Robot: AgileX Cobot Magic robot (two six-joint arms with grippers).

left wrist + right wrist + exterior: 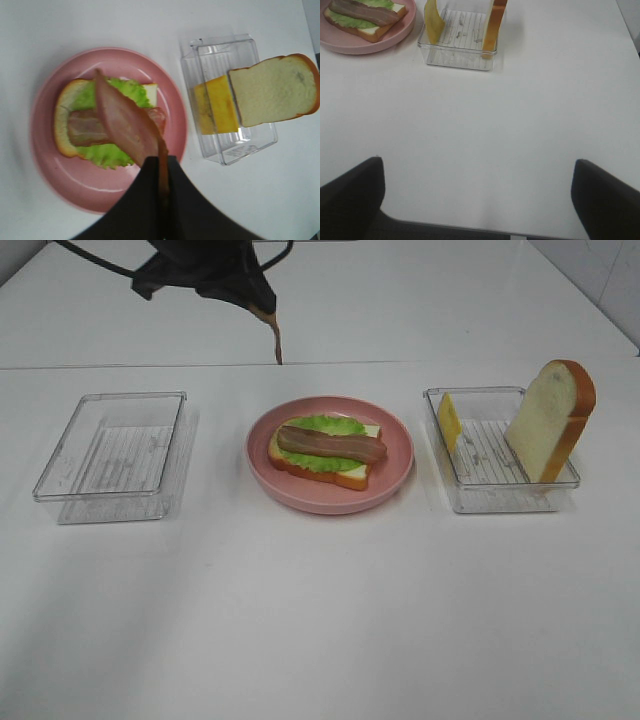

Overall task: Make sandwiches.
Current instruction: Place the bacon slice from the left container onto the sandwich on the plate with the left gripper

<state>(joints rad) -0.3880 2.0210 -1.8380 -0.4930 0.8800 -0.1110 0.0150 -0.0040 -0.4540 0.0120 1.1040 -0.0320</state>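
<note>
Right gripper [477, 167] hangs wide open, gripping nothing. Plate [395, 455] in the middle holds the sandwich [322, 462] so far: bread, lettuce [335, 425], bacon [330, 445]. Tray [500, 495] at 3 o'clock has cheese [449, 420] plus a bread slice [548, 420], another tray [115, 455] at 9. Far off at 12, left gripper [262, 302] pinches a second bacon strip [275, 340].
</note>
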